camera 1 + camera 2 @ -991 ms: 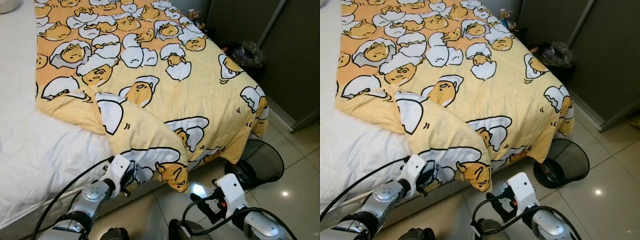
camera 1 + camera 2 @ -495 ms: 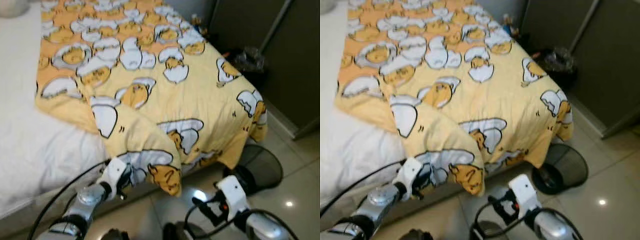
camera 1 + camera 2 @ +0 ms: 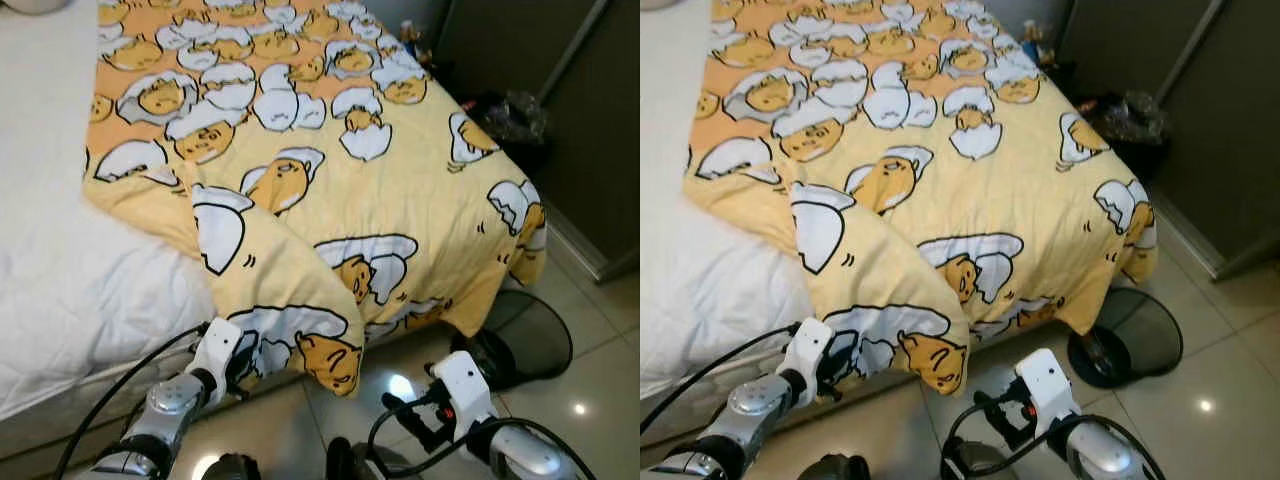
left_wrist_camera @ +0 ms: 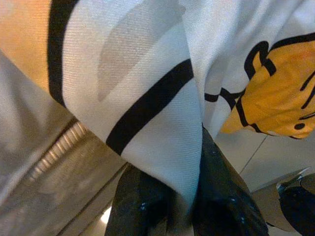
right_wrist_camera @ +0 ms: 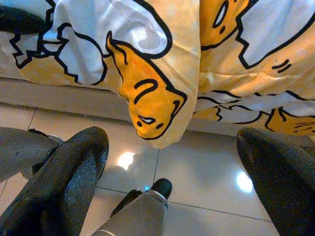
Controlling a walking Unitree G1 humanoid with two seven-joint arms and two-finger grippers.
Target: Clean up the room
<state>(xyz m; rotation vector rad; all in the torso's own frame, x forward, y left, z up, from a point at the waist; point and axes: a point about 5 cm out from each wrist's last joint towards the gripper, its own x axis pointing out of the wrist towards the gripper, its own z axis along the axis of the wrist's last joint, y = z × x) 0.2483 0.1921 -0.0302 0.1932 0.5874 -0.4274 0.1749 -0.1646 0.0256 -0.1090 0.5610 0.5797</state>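
text: none legible | labels, brands, numbers, signs: none legible | blanket [image 3: 400, 200]: cartoon egg print only, no lettering | small items beyond bed corner: too small to read

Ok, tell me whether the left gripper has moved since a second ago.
Yes, slightly: the left gripper, shut on the blanket, has drawn to the robot's left, away from the mesh bin.

Bare floor [image 3: 590, 380] is left open beside the bed [image 3: 60, 260]; passage there is narrowed by a mesh bin [image 3: 520, 335] under the blanket's [image 3: 400, 190] hanging corner.
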